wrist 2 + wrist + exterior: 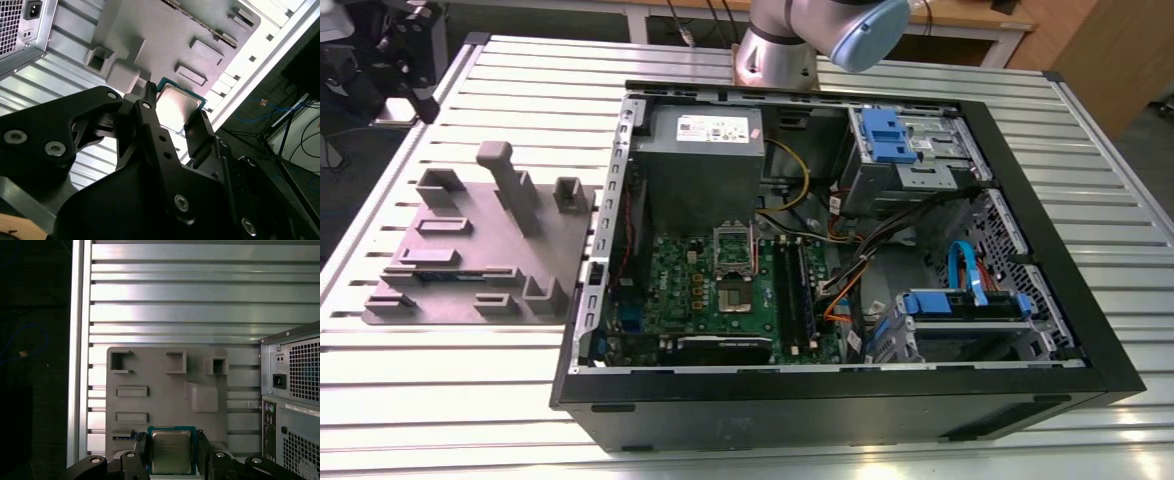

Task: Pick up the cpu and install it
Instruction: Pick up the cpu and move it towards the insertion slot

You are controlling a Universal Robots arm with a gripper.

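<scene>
above the grey parts tray (165,371) | gripper (171,440) high, pointing straight down | jaws clamped on the cpu (171,452)

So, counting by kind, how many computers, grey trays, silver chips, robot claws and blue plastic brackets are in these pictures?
Open computer case: 1
Grey tray: 1
cpu, held between the fingers: 1
gripper: 1
Blue brackets inside the case: 2
Total: 6

cpu (176,106) edges partly hidden behind black fingers (150,119).
</scene>
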